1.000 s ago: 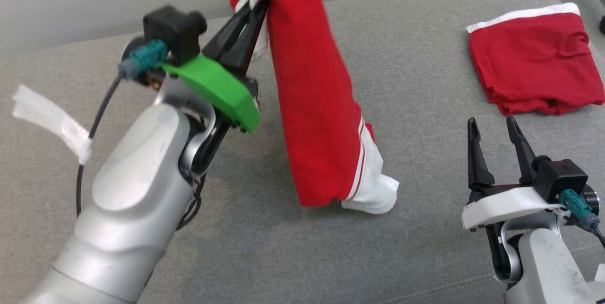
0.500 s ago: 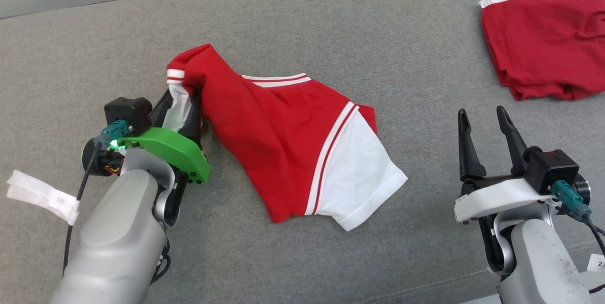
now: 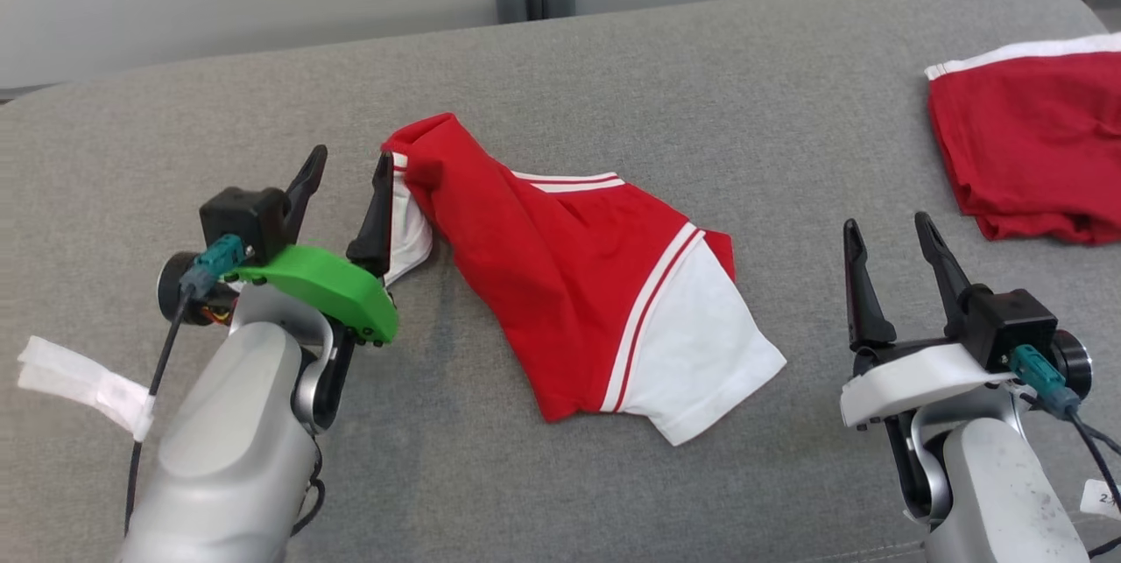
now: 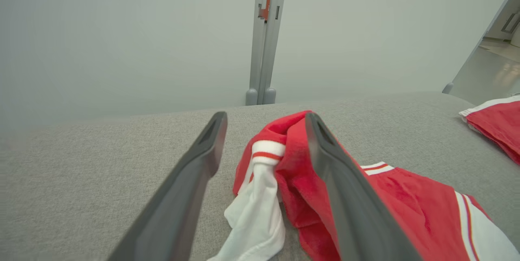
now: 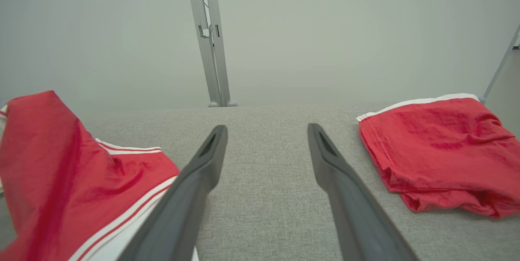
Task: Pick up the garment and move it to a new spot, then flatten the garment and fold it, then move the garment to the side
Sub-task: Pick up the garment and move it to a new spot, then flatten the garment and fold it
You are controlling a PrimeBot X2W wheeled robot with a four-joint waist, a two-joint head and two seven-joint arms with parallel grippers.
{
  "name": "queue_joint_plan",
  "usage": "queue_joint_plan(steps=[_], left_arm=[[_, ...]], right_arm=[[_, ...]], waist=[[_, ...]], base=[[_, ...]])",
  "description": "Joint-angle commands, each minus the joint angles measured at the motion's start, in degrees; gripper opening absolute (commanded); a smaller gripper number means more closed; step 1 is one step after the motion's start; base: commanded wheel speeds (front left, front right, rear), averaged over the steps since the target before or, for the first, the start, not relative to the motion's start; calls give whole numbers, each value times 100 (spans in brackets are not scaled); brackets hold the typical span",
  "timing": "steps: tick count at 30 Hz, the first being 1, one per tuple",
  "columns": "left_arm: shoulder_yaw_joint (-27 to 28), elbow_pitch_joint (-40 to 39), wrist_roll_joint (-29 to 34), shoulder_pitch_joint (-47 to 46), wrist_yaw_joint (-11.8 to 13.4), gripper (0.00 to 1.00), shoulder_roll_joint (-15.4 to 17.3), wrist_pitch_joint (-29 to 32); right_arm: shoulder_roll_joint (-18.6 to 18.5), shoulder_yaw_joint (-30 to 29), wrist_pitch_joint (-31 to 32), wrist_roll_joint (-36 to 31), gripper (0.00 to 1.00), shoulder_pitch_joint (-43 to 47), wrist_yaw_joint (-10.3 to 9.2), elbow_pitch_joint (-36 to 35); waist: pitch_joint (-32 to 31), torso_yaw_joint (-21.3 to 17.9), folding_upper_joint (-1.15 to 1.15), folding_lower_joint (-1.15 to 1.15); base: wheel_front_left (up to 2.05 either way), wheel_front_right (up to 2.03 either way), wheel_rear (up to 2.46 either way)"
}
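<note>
Since the left hand (image 3: 352, 157) has let go, garment (image 3: 560, 265) lies rumpled, centre of surface (image 3: 701, 64). Relocation done; flattening pending. Right hand (image 3: 884, 223) empty.

The left gripper (image 3: 350, 156) has two long, dark grey fingers (image 4: 195, 180) that taper to a point, each with a narrow slot near its tip. Behind them is a bright green plate (image 3: 328, 287) with small dark screws along its near edge. A black box (image 3: 245, 214) sits on the plate with a teal plug (image 3: 210, 261) in it. A thin black cable (image 3: 166, 346) leaves the plug and carries a white tape flag (image 3: 79, 379). The left forearm (image 3: 232, 449) is smooth, rounded and silver-grey.

The right gripper (image 3: 885, 222) has the same dark fingers, but a white plate (image 3: 911, 375). It has a second black box (image 3: 1007, 325) and a second teal plug (image 3: 1033, 370). The right forearm (image 3: 998, 493) is silver-grey with dark specks, and a small white label (image 3: 1102, 497) hangs beside it.
</note>
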Motion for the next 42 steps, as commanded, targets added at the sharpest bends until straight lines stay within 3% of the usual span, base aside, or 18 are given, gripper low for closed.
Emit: queue_joint_plan(steps=[1, 14, 22, 35, 42], left_arm=[[104, -129, 65, 258, 72, 100, -23, -14], [1127, -1381, 701, 2344, 476, 100, -504, -10], [1516, -2089, 1150, 3278, 546, 100, -690, -10], [1668, -2233, 1299, 3567, 422, 100, -793, -10], [1704, -2231, 1371, 3494, 388, 100, -807, -10]], right_arm=[[-10, 2, -17, -23, 100, 133, -11, 42], [-12, 189, -19, 154, 100, 619, -11, 331], [-12, 328, -20, 332, 100, 834, -11, 331], [-12, 541, -22, 437, 100, 888, -11, 423], [-11, 284, 181, 170, 100, 896, -11, 776]], waist=[[-361, 279, 0, 0], [-842, 643, 0, 0], [-885, 693, 0, 0], [-879, 656, 0, 0], [-801, 697, 0, 0]], base=[[0, 0, 0], [0, 0, 0], [0, 0, 0], [0, 0, 0], [0, 0, 0]])
